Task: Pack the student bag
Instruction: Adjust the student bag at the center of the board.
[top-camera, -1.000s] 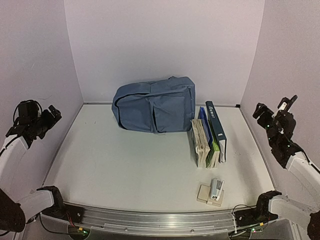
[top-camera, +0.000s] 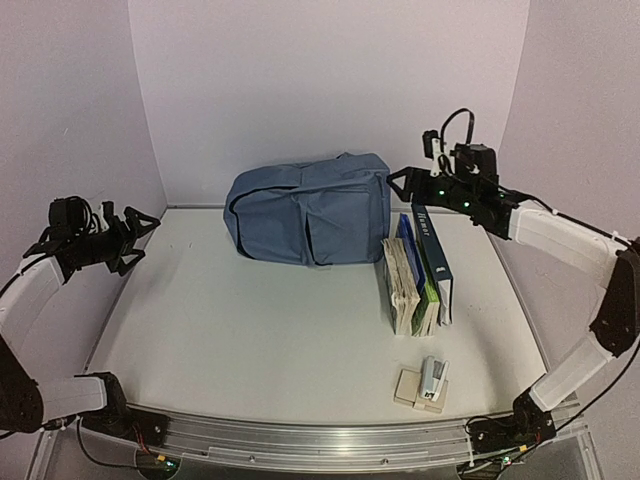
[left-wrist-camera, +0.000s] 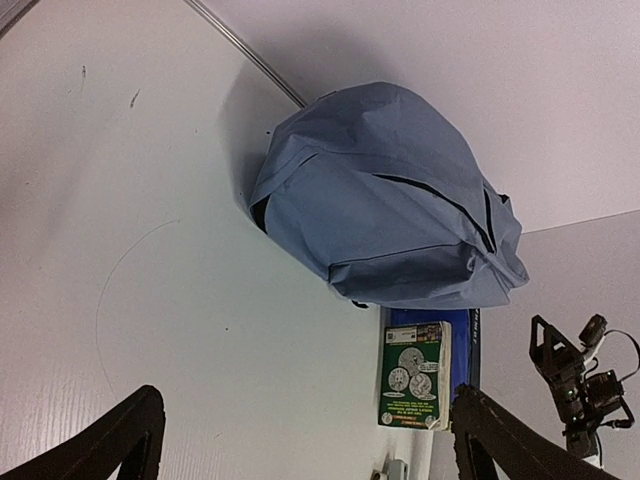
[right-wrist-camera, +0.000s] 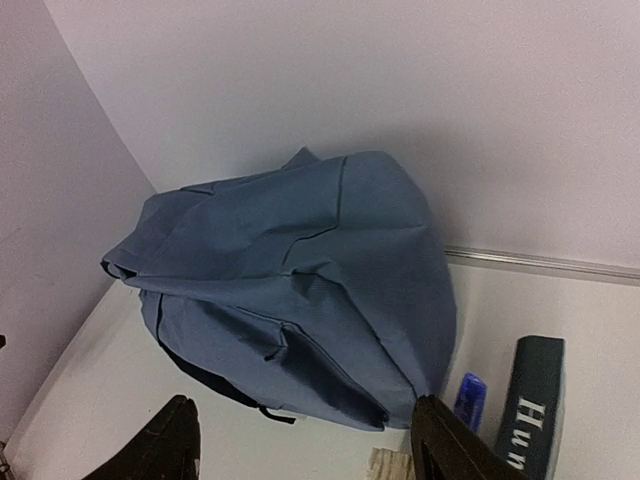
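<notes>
The student bag (top-camera: 308, 210), a large slate-blue backpack, lies on its side at the back middle of the table. It shows in the left wrist view (left-wrist-camera: 385, 215) and the right wrist view (right-wrist-camera: 300, 285). My right gripper (top-camera: 402, 183) hovers just off the bag's right end, above the books, open with nothing between its fingers (right-wrist-camera: 303, 410). My left gripper (top-camera: 140, 240) is over the table's left edge, well clear of the bag. It points toward the bag and stands wide open and empty (left-wrist-camera: 307, 400).
A row of books (top-camera: 418, 270) stands on edge right of the bag, among them a green-covered one (left-wrist-camera: 412, 385) and a dark spine (right-wrist-camera: 535, 400). A small stapler on a beige pad (top-camera: 428, 382) sits near the front right. Walls close in on three sides.
My right arm has swung from the right wall in over the books to the bag's right end, its jaws now wider open. My left gripper has moved slightly inward toward the table.
</notes>
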